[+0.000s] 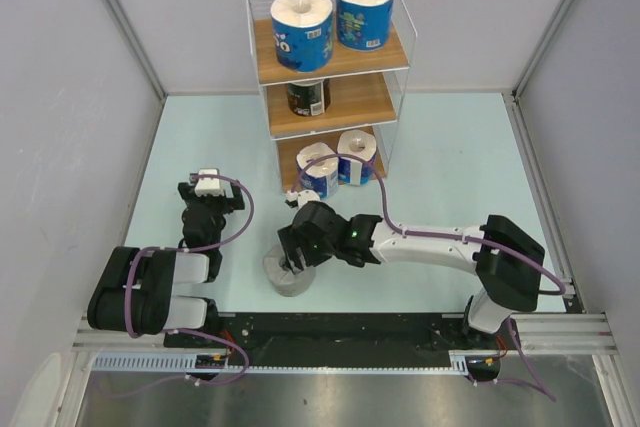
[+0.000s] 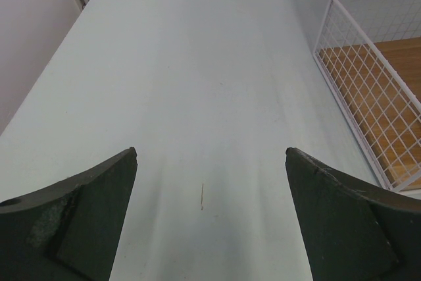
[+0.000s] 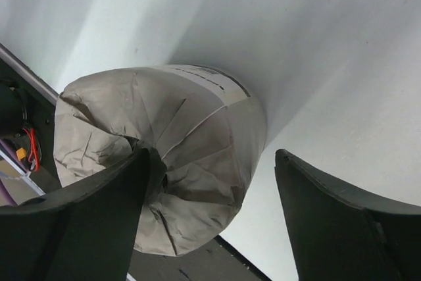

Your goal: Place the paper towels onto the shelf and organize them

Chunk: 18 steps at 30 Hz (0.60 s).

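Five of the six rolls already stand on the shelf: a blue pair on the top board, a dark roll alone on the middle board, and a second blue pair on the bottom board. Left to do is the grey roll, which seems to stand on end on the table close to the near edge, well apart from the shelf. The right gripper is lowered over it with jaws spread, one finger at the crumpled fold by the core, the other outside the wall and apart from it; nothing is grasped yet. The left gripper hangs released over the table beside the shelf. The middle board, I judge, has the most room for this last roll.
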Motion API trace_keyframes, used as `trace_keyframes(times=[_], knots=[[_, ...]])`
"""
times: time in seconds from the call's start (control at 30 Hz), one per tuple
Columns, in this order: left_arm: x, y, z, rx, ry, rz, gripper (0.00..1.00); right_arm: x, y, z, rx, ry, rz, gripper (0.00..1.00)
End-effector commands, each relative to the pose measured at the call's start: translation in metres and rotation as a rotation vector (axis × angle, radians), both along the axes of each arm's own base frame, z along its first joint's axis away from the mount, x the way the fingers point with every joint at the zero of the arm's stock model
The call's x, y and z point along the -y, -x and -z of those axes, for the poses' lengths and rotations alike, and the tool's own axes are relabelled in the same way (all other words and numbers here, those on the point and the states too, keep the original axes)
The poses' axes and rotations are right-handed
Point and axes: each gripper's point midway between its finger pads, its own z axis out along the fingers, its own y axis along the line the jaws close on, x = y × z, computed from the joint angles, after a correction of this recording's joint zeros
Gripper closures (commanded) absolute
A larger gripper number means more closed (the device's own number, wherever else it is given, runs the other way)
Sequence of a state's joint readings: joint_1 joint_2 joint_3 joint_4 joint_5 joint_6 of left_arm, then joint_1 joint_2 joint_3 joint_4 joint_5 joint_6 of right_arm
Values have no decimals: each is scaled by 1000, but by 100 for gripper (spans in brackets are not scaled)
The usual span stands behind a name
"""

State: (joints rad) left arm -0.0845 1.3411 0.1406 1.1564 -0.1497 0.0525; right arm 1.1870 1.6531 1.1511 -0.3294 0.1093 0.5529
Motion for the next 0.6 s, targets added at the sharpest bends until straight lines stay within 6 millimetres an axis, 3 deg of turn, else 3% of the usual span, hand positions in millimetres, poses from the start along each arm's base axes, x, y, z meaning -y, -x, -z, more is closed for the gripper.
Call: trace_keyframes(times=[0.0,0.13,0.2,0.3,0.33,0.43,0.47,0.53,0.57], knots=[[2,-8,-19,61,13,13,0,-6,-4,0,5,-14,26,27],[2,-8,-19,61,13,13,0,-6,-3,-4,0,-23,29,52],[2,-8,-18,58,14,13,0,-5,-5,-10,10,-35,44,57],[2,-8,-19,60,13,13,0,0,-13,-36,65,-76,73,57],[2,-8,-19,61,13,13,0,4,-16,-56,95,-114,84,57],[2,-8,-19,60,13,13,0,19,-33,-89,164,-163,134,57],[2,-8,-18,58,13,13,0,34,-48,-109,194,-198,185,57],[2,-8,-18,58,13,13,0,54,-66,-128,218,-232,242,57],[2,-8,-18,58,14,13,0,74,-84,-147,239,-271,304,57]])
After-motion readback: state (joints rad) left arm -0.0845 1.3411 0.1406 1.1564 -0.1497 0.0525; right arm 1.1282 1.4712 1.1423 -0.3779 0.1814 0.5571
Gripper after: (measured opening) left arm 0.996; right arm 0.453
